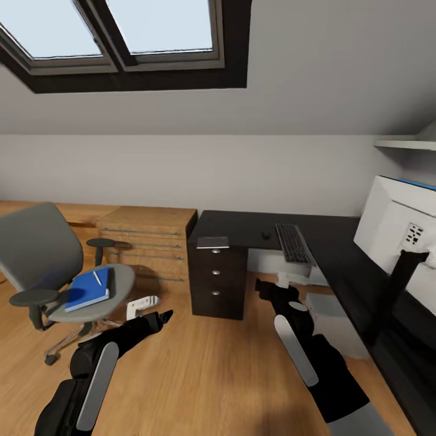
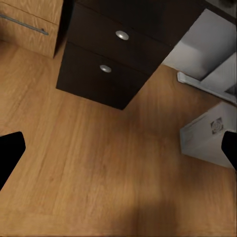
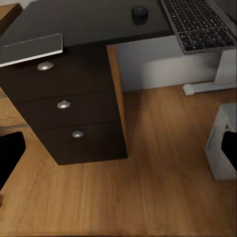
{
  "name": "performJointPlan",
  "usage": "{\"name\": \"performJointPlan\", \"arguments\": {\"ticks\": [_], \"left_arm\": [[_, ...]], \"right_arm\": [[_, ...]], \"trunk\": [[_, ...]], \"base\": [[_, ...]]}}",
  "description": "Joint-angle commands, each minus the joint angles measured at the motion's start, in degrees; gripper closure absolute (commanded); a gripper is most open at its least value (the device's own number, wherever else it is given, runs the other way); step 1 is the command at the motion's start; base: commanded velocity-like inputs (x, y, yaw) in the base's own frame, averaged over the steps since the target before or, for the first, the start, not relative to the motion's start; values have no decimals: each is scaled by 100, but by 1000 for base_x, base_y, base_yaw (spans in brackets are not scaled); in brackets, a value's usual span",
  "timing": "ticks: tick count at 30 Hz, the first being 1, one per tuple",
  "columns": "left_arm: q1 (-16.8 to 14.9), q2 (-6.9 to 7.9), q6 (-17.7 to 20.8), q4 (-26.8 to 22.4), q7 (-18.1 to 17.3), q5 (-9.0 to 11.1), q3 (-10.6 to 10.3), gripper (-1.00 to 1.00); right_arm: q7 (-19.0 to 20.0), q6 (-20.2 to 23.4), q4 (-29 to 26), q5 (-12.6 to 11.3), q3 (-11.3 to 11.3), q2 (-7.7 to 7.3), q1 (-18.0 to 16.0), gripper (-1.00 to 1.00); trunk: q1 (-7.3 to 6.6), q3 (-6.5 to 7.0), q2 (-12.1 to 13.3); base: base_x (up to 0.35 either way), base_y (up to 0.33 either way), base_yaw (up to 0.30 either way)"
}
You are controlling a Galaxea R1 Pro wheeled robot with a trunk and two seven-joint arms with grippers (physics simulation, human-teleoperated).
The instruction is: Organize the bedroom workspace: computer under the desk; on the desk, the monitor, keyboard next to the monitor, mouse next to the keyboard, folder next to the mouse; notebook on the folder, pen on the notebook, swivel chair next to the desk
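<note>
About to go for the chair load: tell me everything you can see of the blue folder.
The folder is a flat, bright-blue rectangle with a thin pale edge, lying closed on the grey seat of the swivel chair, turned at a slant to the seat's front. The thin white pen lies on its upper part. It covers much of the seat's middle. Neither gripper touches it; the left gripper hangs over the floor, off to the chair's side.

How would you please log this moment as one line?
folder, pen: on chair | notebook, keyboard, mouse: on desk | both hands empty, open
</note>
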Motion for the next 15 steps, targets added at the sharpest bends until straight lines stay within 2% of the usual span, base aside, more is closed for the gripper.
{"name": "performJointPlan", "arguments": {"ticks": [1,9,15], "left_arm": [[-4,-5,35,-8,22,47,12,-100],[-4,-6,35,-8,22,47,12,-100],[-4,-5,35,-8,22,47,12,-100]], "right_arm": [[-50,10,-5,-48,9,-2,-7,-100],[-53,10,-5,-44,7,-3,-6,-100],[-51,11,9,-41,6,6,-6,-100]], "trunk": [[-3,-3,-4],[-3,26,-4],[-3,29,-4]], "base": [[-276,-214,-198],[-212,-268,-218],[-119,-316,-68]]}}
